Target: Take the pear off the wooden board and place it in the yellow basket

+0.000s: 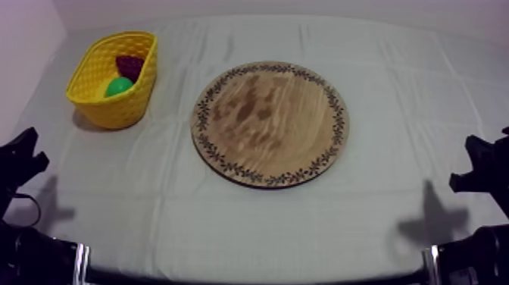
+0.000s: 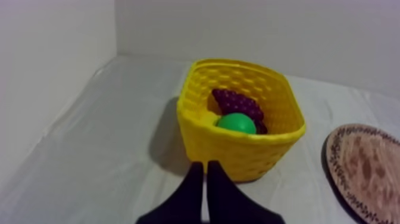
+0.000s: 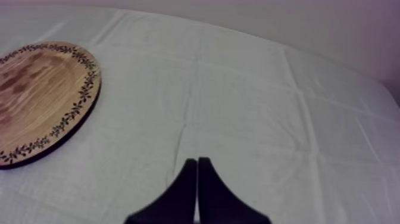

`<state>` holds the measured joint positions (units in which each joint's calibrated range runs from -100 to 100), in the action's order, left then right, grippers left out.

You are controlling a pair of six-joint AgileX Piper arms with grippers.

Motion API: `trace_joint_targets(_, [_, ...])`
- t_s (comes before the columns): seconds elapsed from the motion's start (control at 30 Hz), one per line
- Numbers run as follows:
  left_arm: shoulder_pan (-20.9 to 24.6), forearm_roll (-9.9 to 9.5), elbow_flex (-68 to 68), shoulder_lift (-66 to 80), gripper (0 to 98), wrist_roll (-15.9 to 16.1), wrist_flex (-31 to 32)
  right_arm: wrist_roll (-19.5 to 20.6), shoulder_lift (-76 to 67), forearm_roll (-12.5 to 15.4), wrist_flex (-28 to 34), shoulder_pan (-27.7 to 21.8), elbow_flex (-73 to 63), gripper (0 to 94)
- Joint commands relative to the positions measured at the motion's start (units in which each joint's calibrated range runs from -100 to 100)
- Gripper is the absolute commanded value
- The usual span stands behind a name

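The green pear (image 1: pixel 118 86) lies inside the yellow basket (image 1: pixel 92 76) at the table's far left, next to a purple bunch of grapes (image 1: pixel 130 66). The round wooden board (image 1: pixel 270 122) with a patterned rim sits mid-table with nothing on it. My left gripper (image 2: pixel 205 170) is shut on nothing, its fingers a narrow wedge just in front of the basket (image 2: pixel 238 152), where the pear (image 2: pixel 236 123) and grapes (image 2: pixel 238 102) show. My right gripper (image 3: pixel 197 164) is shut on nothing over bare cloth, to the right of the board (image 3: pixel 41 95). Both arms rest low at the top view's sides (image 1: pixel 21 155) (image 1: pixel 481 170).
A wall runs along the table's far and left edges. Bare cloth stretches between basket and board, in front of the board and across the right half of the table.
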<state>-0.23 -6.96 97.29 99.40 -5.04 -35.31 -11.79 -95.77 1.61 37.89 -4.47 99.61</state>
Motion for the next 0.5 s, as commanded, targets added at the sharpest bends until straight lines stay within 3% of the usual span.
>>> trace_joint_targets(0.0, [0.17, 1.55, 0.61, 0.1, 0.0, 1.97, -0.62, 0.0, 0.01, -0.02, -0.07, 0.03, 0.05, 0.5])
trace_joint_targets(0.17, [0.29, 3.7, 1.38, 0.28, 0.0, 4.46, -1.14, 0.0, 0.01, -0.02, -0.07, 0.03, 0.05, 0.5])
trace_joint_targets(0.47, [0.1, 4.37, 1.77, 0.34, 0.0, 5.87, -0.41, 0.0, 0.01, -0.02, -0.07, 0.03, 0.05, 0.5])
